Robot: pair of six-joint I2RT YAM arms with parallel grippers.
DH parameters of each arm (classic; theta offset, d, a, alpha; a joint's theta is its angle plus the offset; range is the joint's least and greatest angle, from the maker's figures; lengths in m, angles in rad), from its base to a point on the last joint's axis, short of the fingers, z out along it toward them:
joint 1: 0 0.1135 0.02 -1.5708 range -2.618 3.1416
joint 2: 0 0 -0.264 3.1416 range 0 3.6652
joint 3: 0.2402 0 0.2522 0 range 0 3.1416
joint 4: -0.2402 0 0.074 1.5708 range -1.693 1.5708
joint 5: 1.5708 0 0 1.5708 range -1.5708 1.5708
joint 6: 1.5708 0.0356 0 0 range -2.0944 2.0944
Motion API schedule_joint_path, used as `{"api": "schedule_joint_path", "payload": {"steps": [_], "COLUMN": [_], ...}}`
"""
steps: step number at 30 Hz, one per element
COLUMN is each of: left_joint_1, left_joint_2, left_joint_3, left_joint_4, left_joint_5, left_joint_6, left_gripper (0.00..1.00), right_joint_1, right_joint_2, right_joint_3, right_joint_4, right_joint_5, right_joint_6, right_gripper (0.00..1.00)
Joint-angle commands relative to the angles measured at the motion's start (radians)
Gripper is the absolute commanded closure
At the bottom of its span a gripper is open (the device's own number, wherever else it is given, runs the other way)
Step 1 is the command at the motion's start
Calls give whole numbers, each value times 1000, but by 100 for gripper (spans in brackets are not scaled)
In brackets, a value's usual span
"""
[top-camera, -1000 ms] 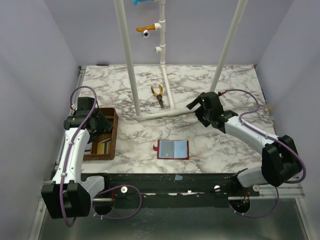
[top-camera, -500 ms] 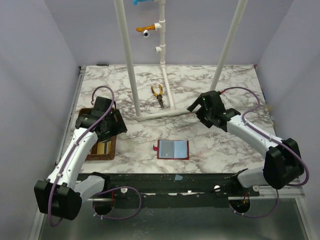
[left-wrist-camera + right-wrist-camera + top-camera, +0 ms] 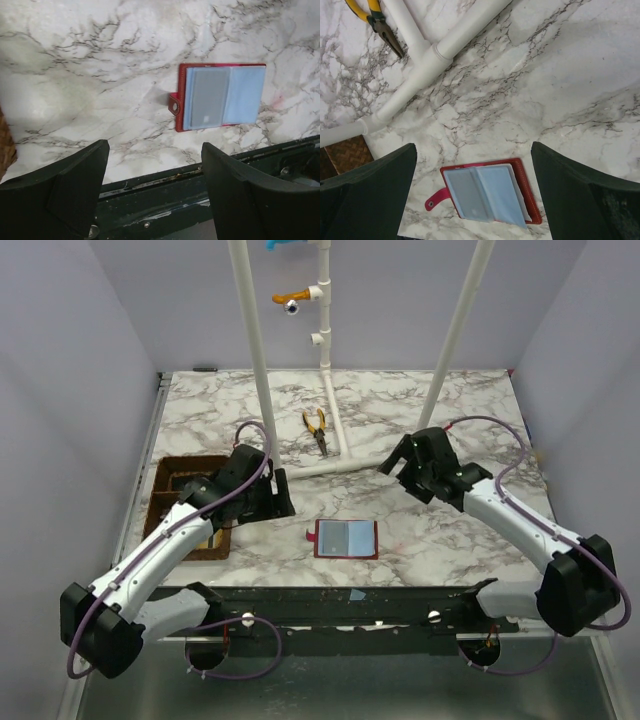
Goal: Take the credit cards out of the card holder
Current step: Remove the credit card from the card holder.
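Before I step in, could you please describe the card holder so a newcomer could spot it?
On the marble table, look near the front edge, about the middle. The card holder lies open flat there, a red wallet with pale blue-grey inner panels, unlike the larger brown tray at the left and the yellow-handled pliers farther back.

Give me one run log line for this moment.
card holder: lying open, untouched | grey card: in its sleeve | left gripper: open, empty | right gripper: open, empty
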Motion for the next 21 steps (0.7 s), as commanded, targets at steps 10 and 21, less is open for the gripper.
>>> {"api": "schedule_joint_path", "payload": {"steps": [10, 21], "left_joint_1": [-146, -174], "left_joint_2": [-21, 89], "left_joint_3": [-180, -216], "left_joint_4": [307, 441], "left_joint_5": [141, 219], "left_joint_6": [-54, -87], "left_gripper": [29, 46], "right_joint_1": [49, 166], "right_joint_2": [-108, -61], "right_joint_3": [-142, -163], "right_joint_4": [15, 121], "right_joint_5": [-117, -210], "right_joint_6": [-123, -85], "right_gripper": [0, 0]}}
